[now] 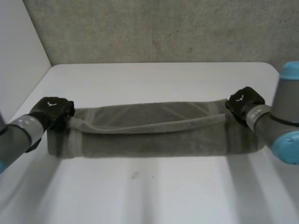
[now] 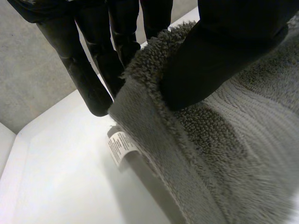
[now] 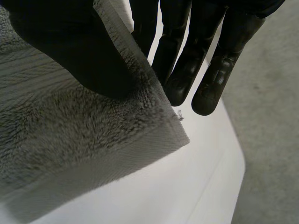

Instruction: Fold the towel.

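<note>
Towel (image 1: 154, 135) lies folded into a long band across the white table (image 1: 154, 79), with bare surface beyond it and in front of it. Left hand (image 1: 53, 109) pinches the towel's left far corner, thumb above and fingers (image 2: 88, 79) below. Right hand (image 1: 243, 102) pinches the opposite far corner likewise.

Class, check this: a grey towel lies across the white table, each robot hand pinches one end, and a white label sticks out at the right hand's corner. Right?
Not quite. The white label sticks out at the left hand's corner, not the right hand's, as the left wrist view shows. The rest holds: the grey towel lies across the white table, each hand pinching one end.
</note>
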Controlling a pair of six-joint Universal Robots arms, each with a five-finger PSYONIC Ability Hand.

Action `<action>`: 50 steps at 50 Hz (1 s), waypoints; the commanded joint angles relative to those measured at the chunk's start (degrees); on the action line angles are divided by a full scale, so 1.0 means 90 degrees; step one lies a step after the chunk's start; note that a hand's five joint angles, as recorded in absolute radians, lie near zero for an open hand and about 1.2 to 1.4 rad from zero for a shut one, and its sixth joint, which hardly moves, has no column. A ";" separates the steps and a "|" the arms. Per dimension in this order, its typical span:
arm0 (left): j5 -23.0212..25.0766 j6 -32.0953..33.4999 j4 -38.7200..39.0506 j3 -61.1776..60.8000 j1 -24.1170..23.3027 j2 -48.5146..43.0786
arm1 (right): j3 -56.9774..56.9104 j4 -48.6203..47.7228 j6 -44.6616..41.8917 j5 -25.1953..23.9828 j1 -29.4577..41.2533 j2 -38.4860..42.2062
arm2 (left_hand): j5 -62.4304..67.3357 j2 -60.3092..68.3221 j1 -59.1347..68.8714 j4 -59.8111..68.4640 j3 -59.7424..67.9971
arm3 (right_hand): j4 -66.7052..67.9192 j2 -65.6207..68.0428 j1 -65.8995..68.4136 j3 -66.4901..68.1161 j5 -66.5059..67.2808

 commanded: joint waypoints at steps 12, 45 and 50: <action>-0.1473 -0.0032 0.0406 0.3211 -0.0820 -0.2709 | -0.1867 -0.2522 -0.0642 -0.0098 0.0227 0.2273 | 0.1270 0.1153 0.1465 0.1137 0.1168 | 0.1281 0.1411 0.2737 0.1326 0.1525; -0.1649 -0.0755 0.0113 0.2314 -0.1074 -0.0415 | -0.0462 -0.0970 0.2522 -0.0694 -0.0173 -0.0656 | -0.6353 -0.6470 -0.6158 -0.6486 -0.6455 | -0.6497 -0.6367 -0.5040 -0.6452 -0.6253; -0.1591 -0.1369 0.0279 0.1116 -0.1084 0.0433 | 0.0171 0.0317 0.2658 -0.0967 -0.0534 -0.0851 | -0.6390 -0.6507 -0.6196 -0.6524 -0.6492 | -0.6497 -0.6367 -0.5040 -0.6452 -0.6253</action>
